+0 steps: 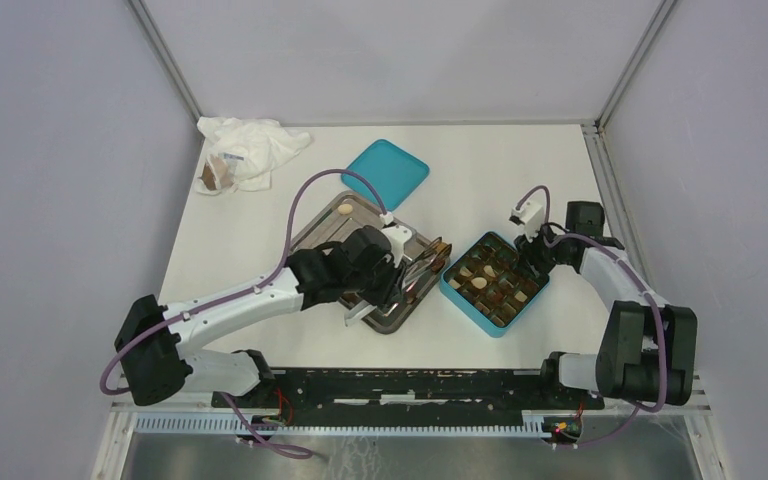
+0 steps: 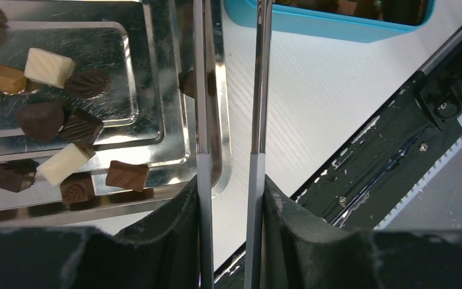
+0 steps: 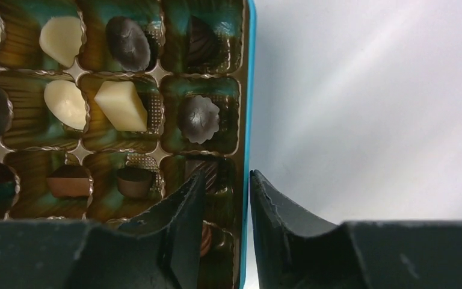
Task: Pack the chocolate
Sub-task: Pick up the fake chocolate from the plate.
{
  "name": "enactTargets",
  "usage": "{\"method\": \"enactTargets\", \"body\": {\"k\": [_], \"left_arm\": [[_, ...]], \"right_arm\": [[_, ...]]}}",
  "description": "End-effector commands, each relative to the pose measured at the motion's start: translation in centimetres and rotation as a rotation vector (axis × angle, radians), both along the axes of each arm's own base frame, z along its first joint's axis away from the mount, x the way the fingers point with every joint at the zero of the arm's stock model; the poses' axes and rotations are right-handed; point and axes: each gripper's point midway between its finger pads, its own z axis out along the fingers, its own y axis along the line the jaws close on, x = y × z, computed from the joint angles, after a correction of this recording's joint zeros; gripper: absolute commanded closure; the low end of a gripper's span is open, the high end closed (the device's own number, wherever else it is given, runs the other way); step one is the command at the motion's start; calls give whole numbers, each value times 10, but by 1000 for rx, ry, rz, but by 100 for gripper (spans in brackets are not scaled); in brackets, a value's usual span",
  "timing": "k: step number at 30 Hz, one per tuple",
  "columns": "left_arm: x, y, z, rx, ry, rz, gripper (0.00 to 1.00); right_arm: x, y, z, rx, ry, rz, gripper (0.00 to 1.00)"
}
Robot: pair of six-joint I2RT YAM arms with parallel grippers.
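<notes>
Loose chocolate (image 2: 48,66), dark, light brown and white, lies on the steel tray (image 2: 174,90). More chocolate (image 3: 120,105) sits in the cells of the teal box (image 3: 251,90). My left gripper (image 2: 228,183) is shut on metal tongs (image 2: 258,90), whose blades reach from the tray's right edge toward the box (image 1: 470,310). The tong tips (image 1: 442,247) are out of the wrist view; I cannot tell whether they hold a piece. My right gripper (image 3: 225,177) is open astride the box's right wall, one finger inside, one outside.
The box's teal lid (image 1: 388,172) lies behind the tray (image 1: 325,225). A crumpled white bag (image 1: 250,150) sits at the back left. The black base rail (image 2: 397,138) runs along the table's near edge.
</notes>
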Motion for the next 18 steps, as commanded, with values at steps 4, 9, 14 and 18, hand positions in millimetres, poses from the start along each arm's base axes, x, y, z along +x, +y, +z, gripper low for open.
{"method": "enactTargets", "body": {"k": [4, 9, 14, 18], "left_arm": [[-10, -28, 27, -129, -38, -61, 98], [-16, -33, 27, -137, -44, -87, 98], [-24, -40, 31, -154, -76, -134, 98], [-30, -47, 36, -176, -106, -174, 98]], "right_arm": [[16, -1, 4, -80, -21, 30, 86], [21, -3, 18, -107, -94, 38, 99], [27, -1, 60, -130, -286, 58, 100], [24, 8, 96, -136, -473, 94, 100]]}}
